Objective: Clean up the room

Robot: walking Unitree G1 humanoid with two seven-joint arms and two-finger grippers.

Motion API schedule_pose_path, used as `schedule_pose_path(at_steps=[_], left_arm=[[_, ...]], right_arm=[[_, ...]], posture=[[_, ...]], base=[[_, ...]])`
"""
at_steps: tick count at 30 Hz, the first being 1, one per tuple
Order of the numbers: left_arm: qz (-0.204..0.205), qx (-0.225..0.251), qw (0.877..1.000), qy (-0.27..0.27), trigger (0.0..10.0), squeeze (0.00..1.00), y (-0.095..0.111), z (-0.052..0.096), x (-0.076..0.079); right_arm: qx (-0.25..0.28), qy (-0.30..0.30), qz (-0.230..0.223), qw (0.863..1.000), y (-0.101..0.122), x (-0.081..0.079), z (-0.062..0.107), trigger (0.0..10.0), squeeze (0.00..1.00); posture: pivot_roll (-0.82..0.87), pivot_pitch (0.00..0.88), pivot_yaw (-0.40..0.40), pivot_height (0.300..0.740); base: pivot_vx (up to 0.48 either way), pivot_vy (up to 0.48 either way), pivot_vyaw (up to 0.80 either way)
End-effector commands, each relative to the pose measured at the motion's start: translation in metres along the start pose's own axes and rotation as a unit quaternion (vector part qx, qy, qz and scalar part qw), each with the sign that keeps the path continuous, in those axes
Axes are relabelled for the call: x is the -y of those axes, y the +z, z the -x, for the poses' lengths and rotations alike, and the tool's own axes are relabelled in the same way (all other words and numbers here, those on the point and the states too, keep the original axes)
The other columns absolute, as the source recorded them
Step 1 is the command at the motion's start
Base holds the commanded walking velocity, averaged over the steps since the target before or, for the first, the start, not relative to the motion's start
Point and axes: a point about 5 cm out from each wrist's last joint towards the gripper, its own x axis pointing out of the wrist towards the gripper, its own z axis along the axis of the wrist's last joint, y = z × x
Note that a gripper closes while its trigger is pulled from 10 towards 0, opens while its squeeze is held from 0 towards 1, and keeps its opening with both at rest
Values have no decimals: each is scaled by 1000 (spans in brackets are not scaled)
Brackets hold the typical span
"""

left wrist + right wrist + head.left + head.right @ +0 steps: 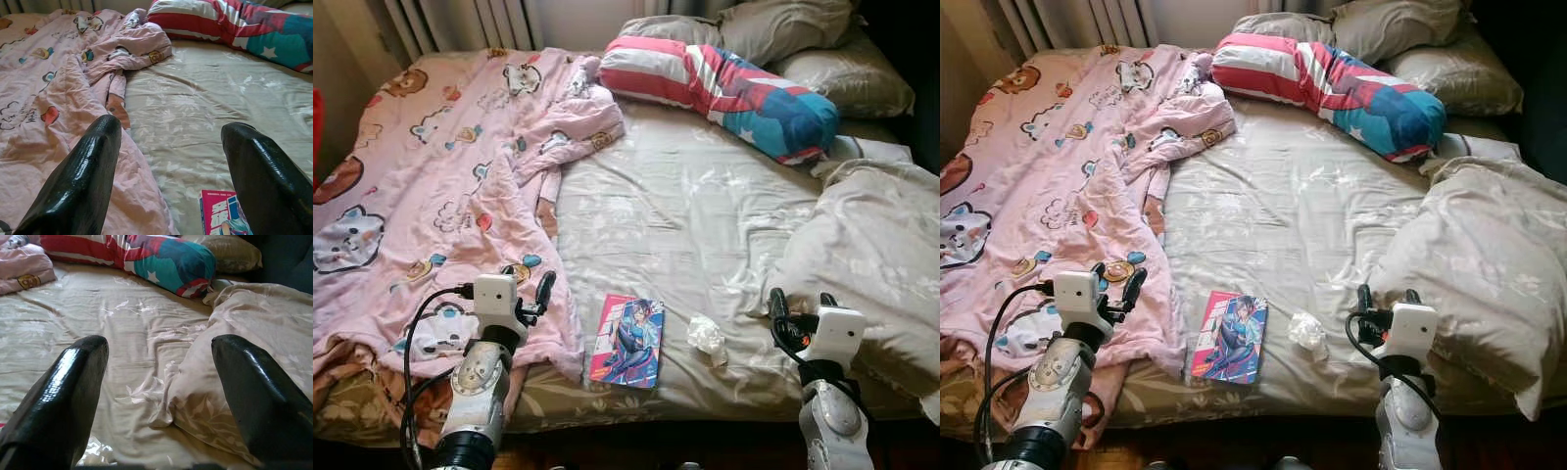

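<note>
You have both arms raised at the foot of the bed [666, 215]. The left pincer [530, 291] hovers, fingers apart, over the pink blanket [431, 186]; the right pincer [800, 304], also spread, sits beside the beige duvet [871, 264]. Between them lie a book [626, 340] and crumpled tissue [708, 337].

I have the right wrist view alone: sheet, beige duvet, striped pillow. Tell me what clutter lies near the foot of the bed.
Observer: A crumpled tissue lies on the sheet, between the two grippers.
Operator: List anything else there.
Observer: A comic book lies flat beside the tissue, on its left, apart from it.
Operator: Give me the left gripper's position.
Observer: The left gripper hangs open over the pink blanket, left of the book.
Operator: Report the blanket's state.
Observer: It is rumpled, covering the bed's left half.
</note>
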Motion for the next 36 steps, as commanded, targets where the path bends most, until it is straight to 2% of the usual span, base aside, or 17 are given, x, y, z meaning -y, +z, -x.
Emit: schedule_pose_path(at_steps=[1,3,6,8,9,10,20,22,36], left_arm=[[6,-16,1000,17,10000,0,-6,5,-7],[4,-14,1000,18,10000,0,-6,6,-8],[-8,-15,999,43,10000,0,-5,8,-21],[-17,-18,999,39,10000,0,-5,9,-22],[-37,-21,999,20,10000,0,-6,9,-21],[-39,-22,999,16,10000,0,-6,9,-20],[-28,-30,999,13,10000,0,-12,11,-12],[-26,-31,999,11,10000,0,-13,12,-12],[-24,-28,999,3,10000,0,-11,8,-7]], right_arm=[[-9,3,12,1000,-2,3,3,10000,0],[-9,4,12,1000,-3,2,4,10000,0],[-4,-4,4,1000,-2,4,4,10000,0],[-4,-4,5,1000,-1,4,4,10000,0],[-2,-3,4,1000,-1,4,3,10000,0],[-2,-3,4,1000,-1,4,4,10000,0],[-3,19,7,1000,-1,-1,4,10000,0],[-4,18,6,1000,-1,-1,4,10000,0],[-6,2,-3,1000,-2,1,3,10000,0]], posture=[[0,199,-36,740],[1,195,-35,740],[-5,187,-34,740],[-7,182,-34,740],[-6,179,-34,740],[-7,175,-32,740],[-8,163,-36,740],[-5,163,-36,740],[-11,193,-36,740]], base=[[0,0,0],[0,0,0],[0,0,0],[0,0,0],[0,0,0],[0,0,0],[0,0,126],[0,0,800],[0,0,-44]])
